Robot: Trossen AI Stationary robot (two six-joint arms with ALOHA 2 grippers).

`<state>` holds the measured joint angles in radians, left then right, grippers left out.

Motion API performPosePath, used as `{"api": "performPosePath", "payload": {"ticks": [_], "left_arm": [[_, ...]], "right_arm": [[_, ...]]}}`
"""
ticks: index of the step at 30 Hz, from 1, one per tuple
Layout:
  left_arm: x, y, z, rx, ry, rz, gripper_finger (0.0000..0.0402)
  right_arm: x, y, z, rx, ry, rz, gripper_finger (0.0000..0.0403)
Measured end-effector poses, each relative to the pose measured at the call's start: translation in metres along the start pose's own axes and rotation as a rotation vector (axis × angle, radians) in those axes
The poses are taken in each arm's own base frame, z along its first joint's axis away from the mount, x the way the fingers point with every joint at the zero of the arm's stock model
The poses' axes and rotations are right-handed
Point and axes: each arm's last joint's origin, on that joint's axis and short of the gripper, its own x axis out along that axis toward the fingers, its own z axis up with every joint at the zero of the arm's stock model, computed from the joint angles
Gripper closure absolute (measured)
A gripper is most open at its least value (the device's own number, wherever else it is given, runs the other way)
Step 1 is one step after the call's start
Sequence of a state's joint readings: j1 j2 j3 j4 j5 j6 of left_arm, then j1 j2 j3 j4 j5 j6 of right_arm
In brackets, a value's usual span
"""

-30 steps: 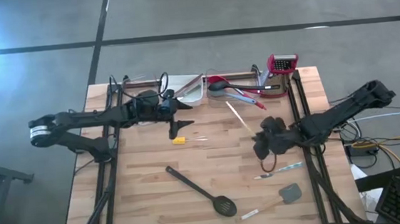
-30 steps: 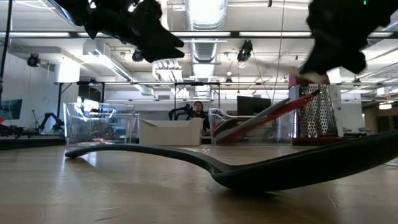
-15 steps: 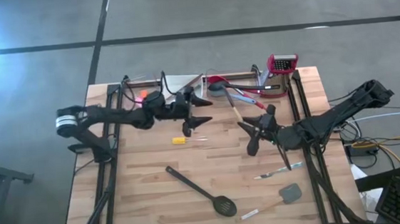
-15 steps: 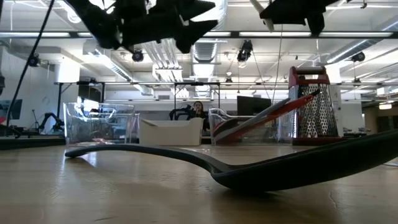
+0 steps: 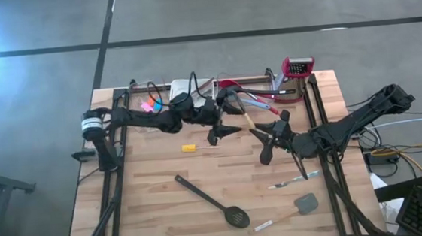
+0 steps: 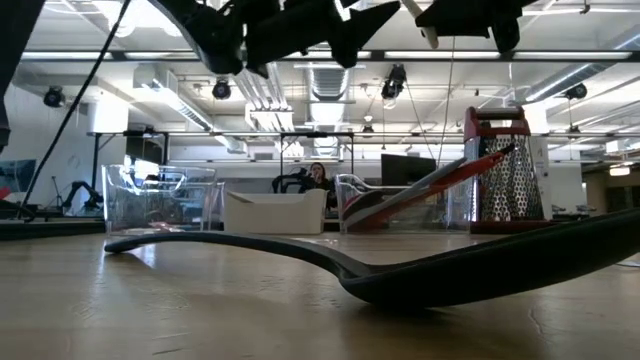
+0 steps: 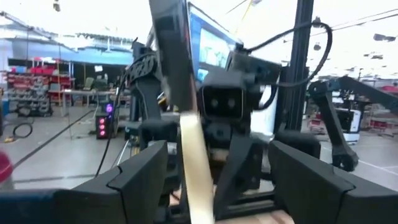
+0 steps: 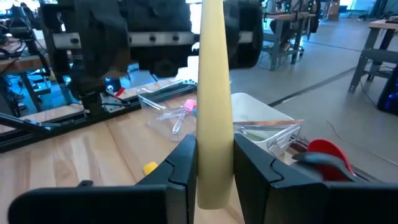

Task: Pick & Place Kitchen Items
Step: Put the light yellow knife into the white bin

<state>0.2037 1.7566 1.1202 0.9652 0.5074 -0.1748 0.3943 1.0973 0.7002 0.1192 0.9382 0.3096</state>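
The pale wooden utensil handle [image 8: 214, 106] was pinched between the right gripper's [image 5: 271, 133] fingers [image 8: 176, 168], which were pressed against both its sides; it rose upright in the right wrist view and ran as a thin pale stick [image 5: 248, 121] twd the far bins in the high view. The right gripper hung above the table's middle-right, off the surface. The left gripper [image 5: 221, 126] was stretched across from the left, fingers [image 7: 138, 177] spread wide, facing the right gripper w/ the pale handle [image 7: 189, 155] standing betw its two fingers; contact couldn't be told.

Other kitchen items lay loose on the wooden table [image 5: 150, 206]: a black slotted spoon [image 5: 213, 201] near the front centre, a grey spatula [image 5: 304, 203] by the front-right corner, a thin utensil with a pale blue patterned handle just beyond it, a small yellow piece [image 5: 188, 148] mid-table, near the left gripper. Red & black long utensils [image 5: 243, 93] sat in a clear bin at the far edge, pink & blue pieces [image 5: 149, 105] in the far-left bin, w/ the white tray [image 5: 182, 85] betw. The red-topped grater [image 5: 297, 67] stood at the far-right corner.

The front-left stretch of table held open room; the right edge was crowded by the right arm
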Motion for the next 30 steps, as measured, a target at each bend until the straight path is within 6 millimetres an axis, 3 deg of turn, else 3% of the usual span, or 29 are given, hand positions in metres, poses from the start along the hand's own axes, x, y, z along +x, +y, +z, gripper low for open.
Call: {"api": "performPosePath", "payload": {"ticks": [9,15,20,25,30], "left_arm": [[0.021,0.010,-0.003,-0.010,-0.005,-0.029,0.0117],[0.025,0.012,-0.003,-0.006,-0.007,-0.030,0.0129],[0.025,0.011,0.000,0.011,-0.014,-0.033,0.0209],[0.025,0.011,0.000,0.011,-0.014,-0.035,0.0342],[0.025,0.011,0.000,0.010,-0.009,-0.038,0.0351]], "right_arm": [[0.000,0.000,0.000,-0.002,-0.001,0.005,0.0336],[0.000,0.000,0.000,-0.008,0.001,0.004,0.0336],[0.000,0.000,0.000,-0.019,0.003,0.008,0.0336],[0.000,0.001,0.000,-0.019,0.003,0.027,0.0336],[0.000,0.001,0.000,-0.022,0.004,0.030,0.0336]]}}
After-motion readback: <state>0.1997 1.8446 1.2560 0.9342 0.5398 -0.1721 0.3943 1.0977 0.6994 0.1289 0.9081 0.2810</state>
